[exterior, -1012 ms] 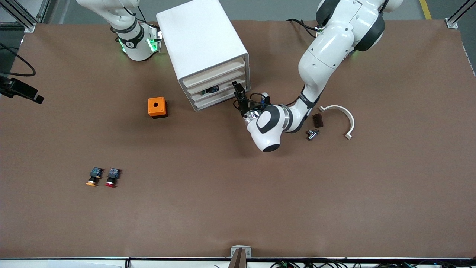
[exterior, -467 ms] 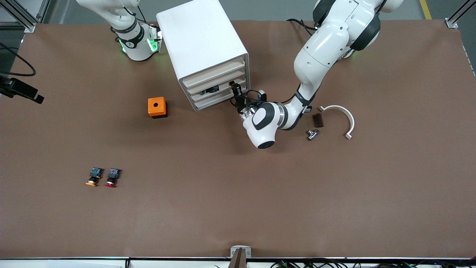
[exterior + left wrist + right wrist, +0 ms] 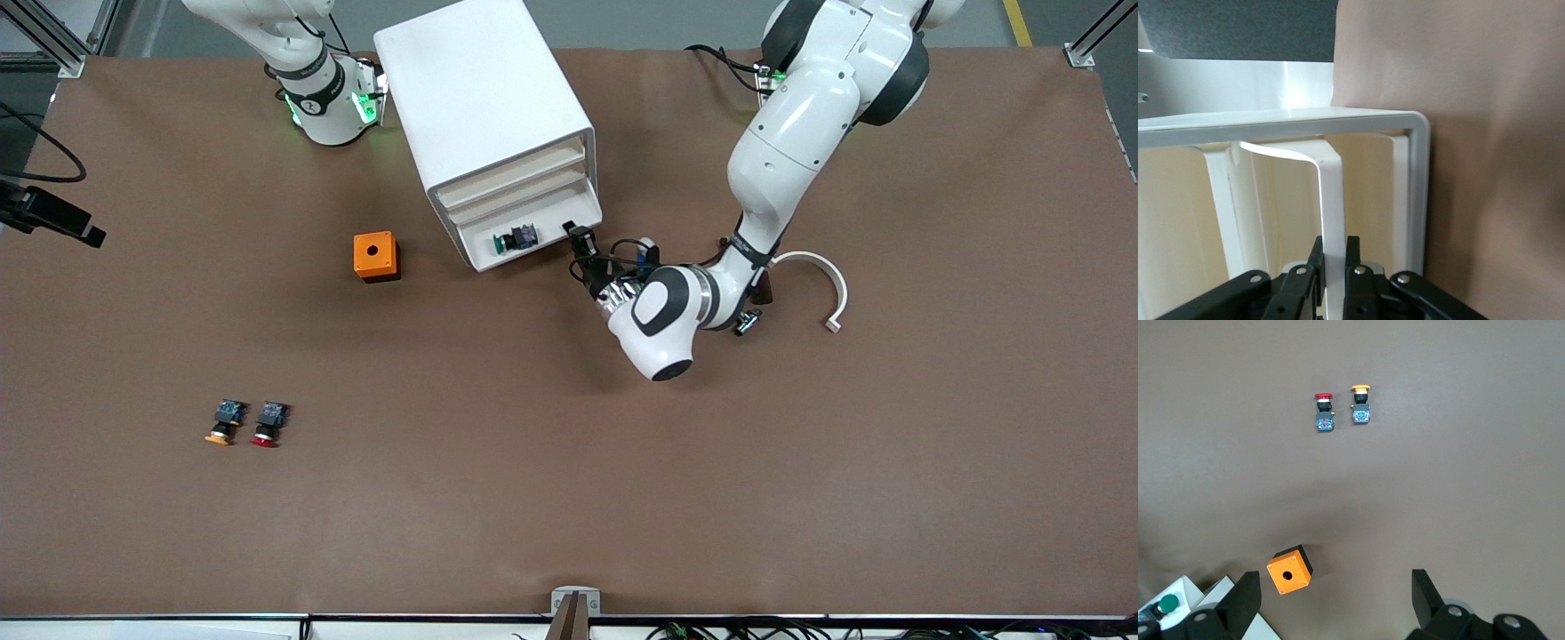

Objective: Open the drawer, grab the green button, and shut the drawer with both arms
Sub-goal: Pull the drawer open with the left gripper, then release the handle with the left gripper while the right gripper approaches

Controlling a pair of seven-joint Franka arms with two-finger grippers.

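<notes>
Front view, right arm's end first: two loose push buttons lie side by side on the matte brown table (image 3: 569,498), orange-capped button (image 3: 220,423) and red-capped button (image 3: 268,425), both with black bodies and blue rear blocks, well nearer the camera than everything else. Orange box (image 3: 377,256), square with a round hole in its top face, sits beside the cabinet. My right arm waits up by its base; right gripper (image 3: 1338,603) hangs high, well to the left of that box, jaws fully apart, holding nothing. Cabinet (image 3: 480,107) is smooth white plastic with rounded corners; its lowest drawer (image 3: 533,253) is pulled out, a shallow white tray. The button (image 3: 516,238), green round cap, black body, blue block, lies on its side in that drawer. My left gripper (image 3: 582,244) is clamped tight on the drawer's thin curved front lip at the corner toward the left arm's end; wrist view shows the black fingers (image 3: 1353,263) pinching the white strip. Next, partly hidden by the left arm, a small metal fitting (image 3: 747,322), then a white half-ring bracket (image 3: 822,280) flat on the table.
</notes>
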